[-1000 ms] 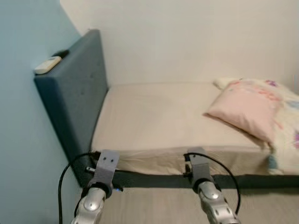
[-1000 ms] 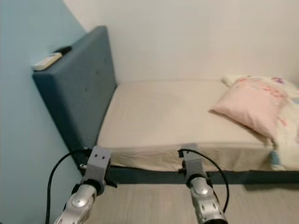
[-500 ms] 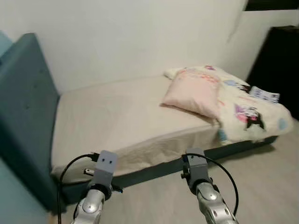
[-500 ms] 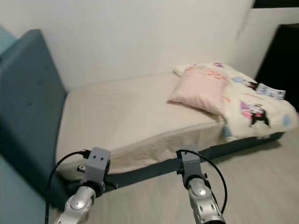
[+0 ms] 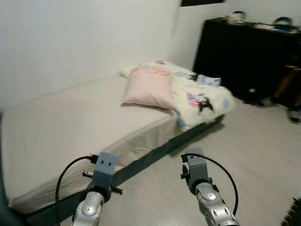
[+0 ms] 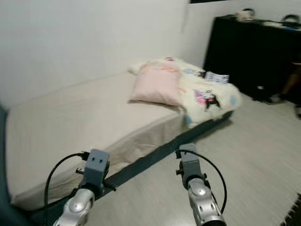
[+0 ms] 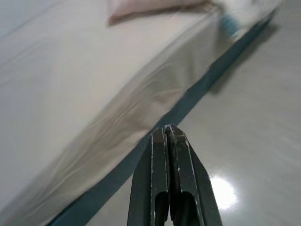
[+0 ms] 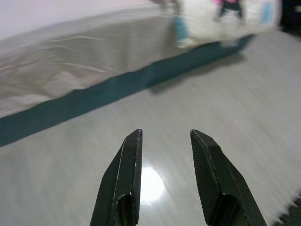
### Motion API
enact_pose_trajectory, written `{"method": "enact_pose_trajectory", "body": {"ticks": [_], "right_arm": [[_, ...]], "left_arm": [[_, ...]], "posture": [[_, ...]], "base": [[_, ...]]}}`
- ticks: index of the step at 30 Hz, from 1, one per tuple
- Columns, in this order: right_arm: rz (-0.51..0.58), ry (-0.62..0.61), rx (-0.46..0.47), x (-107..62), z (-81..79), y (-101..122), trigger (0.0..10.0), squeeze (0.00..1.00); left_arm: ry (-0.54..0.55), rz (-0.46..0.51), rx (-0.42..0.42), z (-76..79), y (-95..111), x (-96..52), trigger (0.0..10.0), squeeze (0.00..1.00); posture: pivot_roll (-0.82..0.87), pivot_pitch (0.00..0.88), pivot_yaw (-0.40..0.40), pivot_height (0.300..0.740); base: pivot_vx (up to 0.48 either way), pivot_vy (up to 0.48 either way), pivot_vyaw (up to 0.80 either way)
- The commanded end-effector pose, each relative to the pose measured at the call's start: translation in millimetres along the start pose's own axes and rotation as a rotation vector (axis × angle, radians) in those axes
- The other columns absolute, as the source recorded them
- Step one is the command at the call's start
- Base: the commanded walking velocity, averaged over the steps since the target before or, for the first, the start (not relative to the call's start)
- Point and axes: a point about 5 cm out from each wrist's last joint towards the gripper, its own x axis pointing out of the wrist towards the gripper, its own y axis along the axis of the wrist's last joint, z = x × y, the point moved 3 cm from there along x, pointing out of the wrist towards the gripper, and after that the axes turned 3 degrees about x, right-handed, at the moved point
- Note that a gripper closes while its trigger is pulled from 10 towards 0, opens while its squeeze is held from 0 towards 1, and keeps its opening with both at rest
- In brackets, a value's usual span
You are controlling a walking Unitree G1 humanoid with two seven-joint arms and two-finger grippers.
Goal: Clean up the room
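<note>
Bedding is your likely job here: a pink pillow (image 5: 146, 88) lies on the bed (image 5: 61, 127) against a crumpled white blanket with cartoon prints (image 5: 197, 96) that spills over the mattress's far corner toward the floor (image 5: 244, 150). Expect both to be soft, light and floppy; the blanket will drape and drag, so pinch it at a folded edge or corner, and take the pillow by a corner seam rather than its face.

Your left end effector (image 7: 168, 136) has its 2 fingers pressed together, empty, hovering over the floor just beside the bed's teal base. Your right end effector (image 8: 163, 141) has its fingers parted, empty, also above bare floor. Pillow and blanket sit well apart from both, ahead and to the right. A black cabinet (image 5: 249, 52) stands beyond the bed's far end.
</note>
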Motion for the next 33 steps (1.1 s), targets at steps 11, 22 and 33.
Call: {"method": "enact_pose_trajectory", "body": {"ticks": [11,22,33], "right_arm": [[0.039,0.054,-0.031,0.4,-9.8,6.3,10.0,0.0],[0.088,0.092,-0.046,1.5,-14.5,15.9,10.0,0.0],[0.121,0.129,-0.054,1.6,-17.9,21.4,10.0,0.0]], "left_arm": [[0.071,0.004,-0.079,-8.2,-4.4,-7.3,10.0,0.0],[0.116,0.1,-0.126,-13.0,12.0,-7.5,10.0,0.0],[0.118,0.111,-0.13,-12.4,13.1,-8.6,10.0,0.0]], "posture": [[-0.03,0.0,-0.021,0.74],[-0.03,0.0,-0.022,0.74],[-0.03,0.0,-0.027,0.74]], "base": [[0.0,0.0,-0.45],[0.099,0.0,0.0],[0.29,0.0,0.0]]}}
